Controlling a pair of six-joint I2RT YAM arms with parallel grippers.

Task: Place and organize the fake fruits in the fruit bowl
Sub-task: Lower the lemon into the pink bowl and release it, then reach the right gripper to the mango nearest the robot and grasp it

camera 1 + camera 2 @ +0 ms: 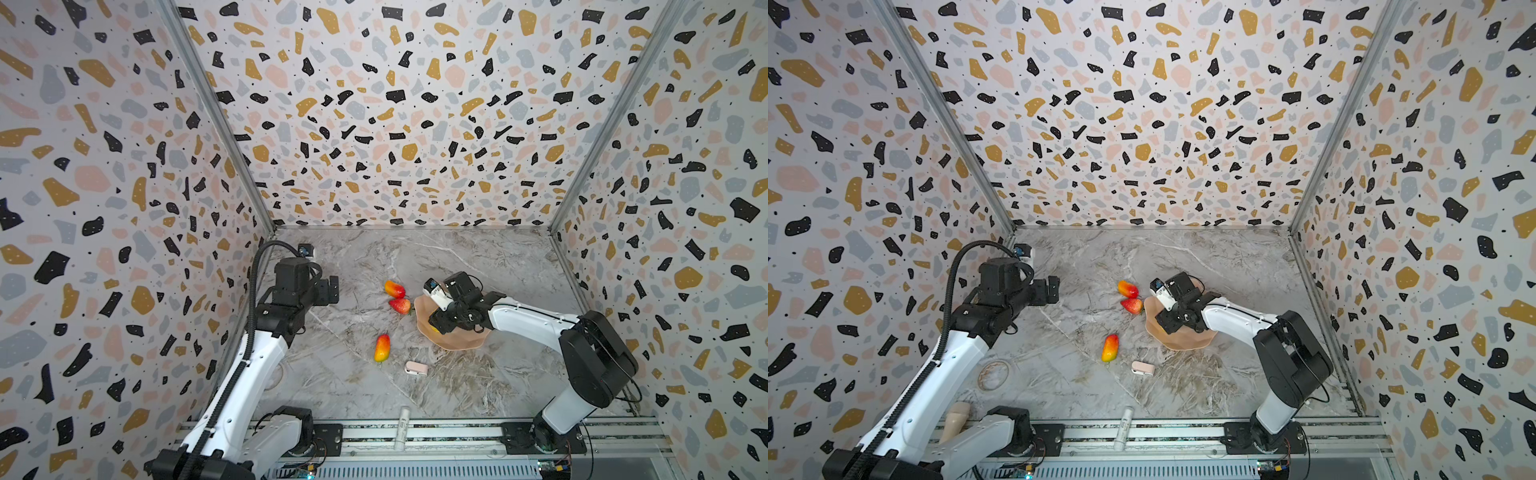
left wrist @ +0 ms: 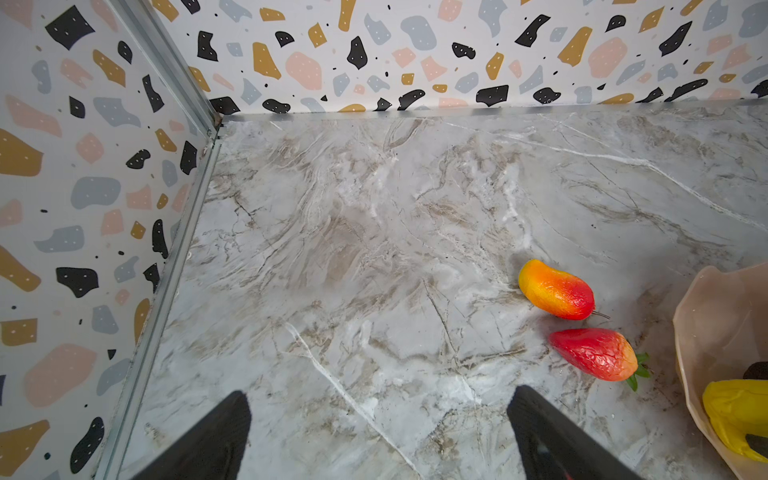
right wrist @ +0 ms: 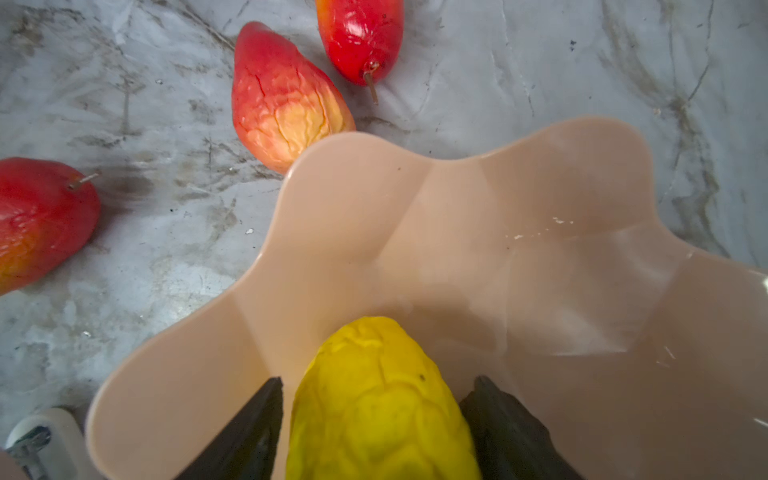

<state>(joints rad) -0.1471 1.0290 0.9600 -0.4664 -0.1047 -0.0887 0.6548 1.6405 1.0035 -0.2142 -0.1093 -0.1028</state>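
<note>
The grey marble tabletop lies bare along its far edge and beneath the left gripper, whose black fingers stand wide apart over nothing. Nearer the middle, a red-yellow plastic mango and a red plastic strawberry crowd the left rim of the peach-pink scalloped bowl. The strawberry lies close by that rim, with a small gap showing. A second red-yellow mango and a pale pink clip lie apart nearer the front, with clear lanes around each. Inside the bowl, the right gripper and a bumpy yellow plastic fruit fill one side; the rest of the hollow is bare.
</note>
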